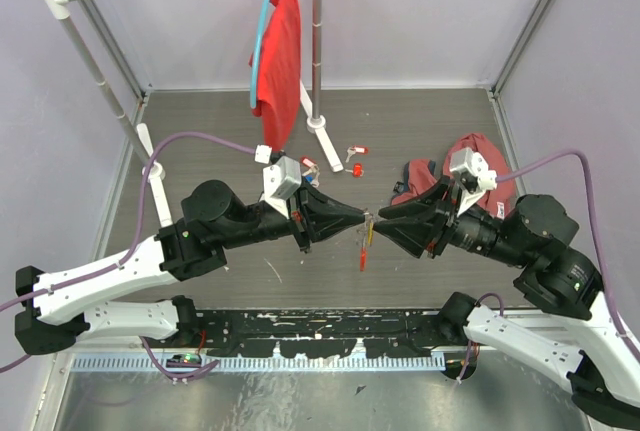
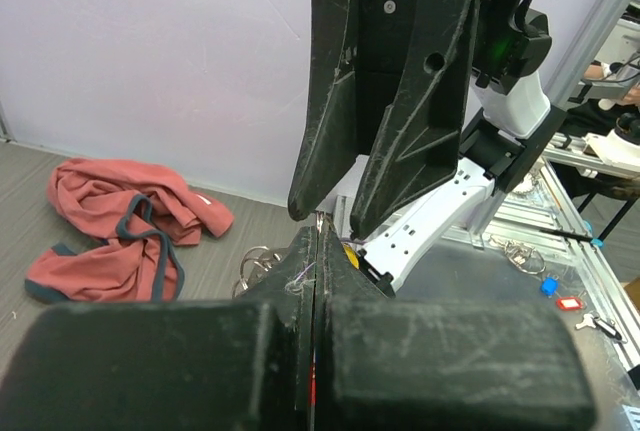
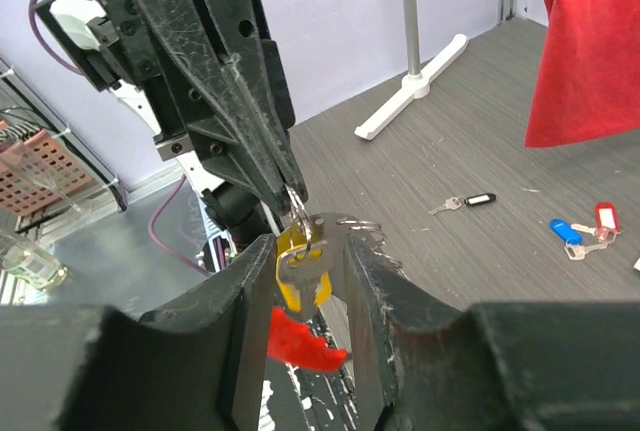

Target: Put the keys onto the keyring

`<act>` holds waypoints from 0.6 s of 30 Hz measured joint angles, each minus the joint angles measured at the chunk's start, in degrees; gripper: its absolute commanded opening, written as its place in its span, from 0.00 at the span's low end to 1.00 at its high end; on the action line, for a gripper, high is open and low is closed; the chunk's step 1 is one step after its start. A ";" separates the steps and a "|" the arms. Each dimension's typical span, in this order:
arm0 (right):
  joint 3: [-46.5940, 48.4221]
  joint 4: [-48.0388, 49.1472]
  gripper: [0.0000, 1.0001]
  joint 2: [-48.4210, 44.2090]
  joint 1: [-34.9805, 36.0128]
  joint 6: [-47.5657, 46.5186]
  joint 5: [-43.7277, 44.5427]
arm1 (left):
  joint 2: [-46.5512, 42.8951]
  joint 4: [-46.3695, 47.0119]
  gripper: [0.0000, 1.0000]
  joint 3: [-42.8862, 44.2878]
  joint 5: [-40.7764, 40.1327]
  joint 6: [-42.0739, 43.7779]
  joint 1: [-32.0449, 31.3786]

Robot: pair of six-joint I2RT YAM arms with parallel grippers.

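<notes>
The left gripper [image 1: 362, 215] is pinched tight on the keyring [image 1: 363, 251] at table centre, and the right gripper [image 1: 380, 219] faces it from 3 o'clock. The right wrist view shows those jaws parted, a yellow-tagged key [image 3: 300, 273] dangling untouched between them (red one [image 3: 300, 344] beneath). Spare keys [image 1: 354, 152] lie toward 12 o'clock.

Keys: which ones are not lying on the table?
The yellow-tagged key, hanging between the right gripper's fingers, and a red one hanging with it; the black-tagged, blue-tagged and other red-tagged ones lie flat.
</notes>
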 measured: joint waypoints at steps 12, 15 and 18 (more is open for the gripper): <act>-1.68 6.36 0.37 -1.73 0.00 -5.53 -6.23 | 0.59 1.68 0.00 0.13 4.61 -0.79 -0.02; -2.34 7.34 0.33 -1.70 0.00 -5.81 -7.48 | 0.68 1.75 0.00 0.13 5.42 -1.03 0.00; -2.40 7.98 0.28 -1.70 0.00 -6.03 -8.22 | 0.68 1.81 0.00 0.13 5.92 -1.31 -0.02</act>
